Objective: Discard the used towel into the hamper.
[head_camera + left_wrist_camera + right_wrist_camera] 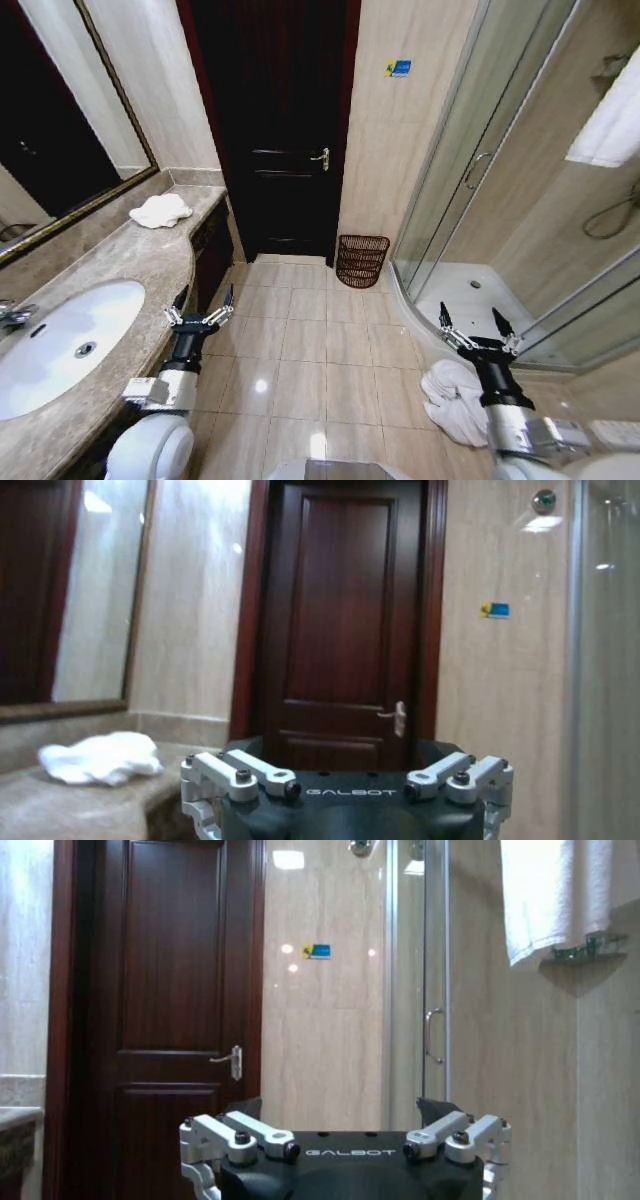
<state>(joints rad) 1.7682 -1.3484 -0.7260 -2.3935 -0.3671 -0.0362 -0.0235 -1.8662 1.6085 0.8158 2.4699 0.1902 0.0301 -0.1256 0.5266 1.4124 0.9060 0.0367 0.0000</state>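
Note:
The hamper [362,260], a dark open-weave basket, stands on the floor against the wall between the door and the shower. A crumpled white towel [160,210] [100,759] lies at the far end of the marble counter. Another white towel [455,402] is heaped on the floor by the shower, partly hidden behind my right arm. My left gripper [206,293] [340,759] is open and empty beside the counter's edge. My right gripper [470,313] [340,1119] is open and empty above the floor towel. Both grippers point toward the door.
A dark wooden door [285,130] is shut straight ahead. The counter [110,265] with its sink [60,340] runs along the left under a mirror. A glass shower enclosure [500,200] fills the right, with a white towel [555,892] hanging on a rail. Tiled floor [310,340] lies between.

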